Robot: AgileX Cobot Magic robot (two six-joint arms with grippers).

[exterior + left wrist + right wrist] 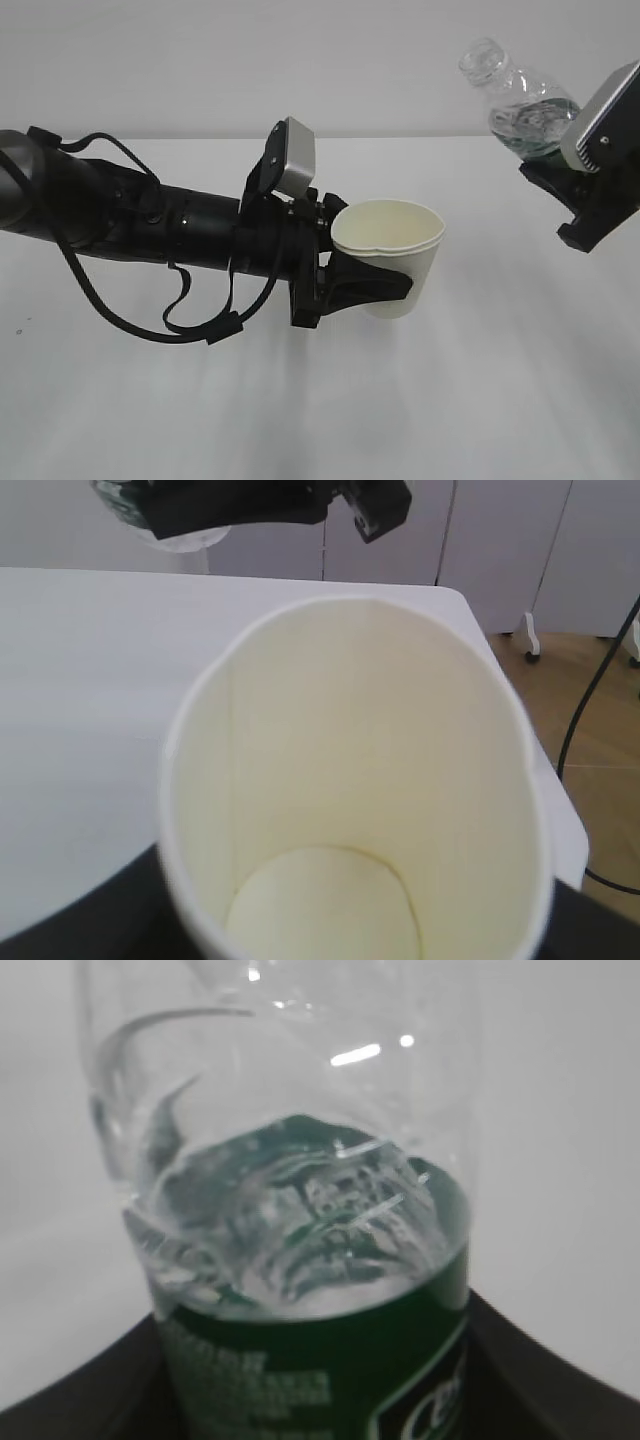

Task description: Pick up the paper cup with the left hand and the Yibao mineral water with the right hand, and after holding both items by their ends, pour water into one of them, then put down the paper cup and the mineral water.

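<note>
1. Black left hand (375, 285) grips the small white tapered paper cup (393, 250) by the middle of its side, held above the white desk (300, 420), mouth up.
2. Black right hand (560, 185) clamps the clear ribbed plastic Yibao mineral water (515, 100), green label; held high near the desk's far right edge, neck tilted left toward the cup.

The paper cup (392, 255) is white outside and cream inside. The Yibao mineral water (520, 100) is a clear ribbed bottle with a dark green label band bearing white print. Both arms are black, each carrying a grey-white box. The desk (320, 420) is plain white.
</note>
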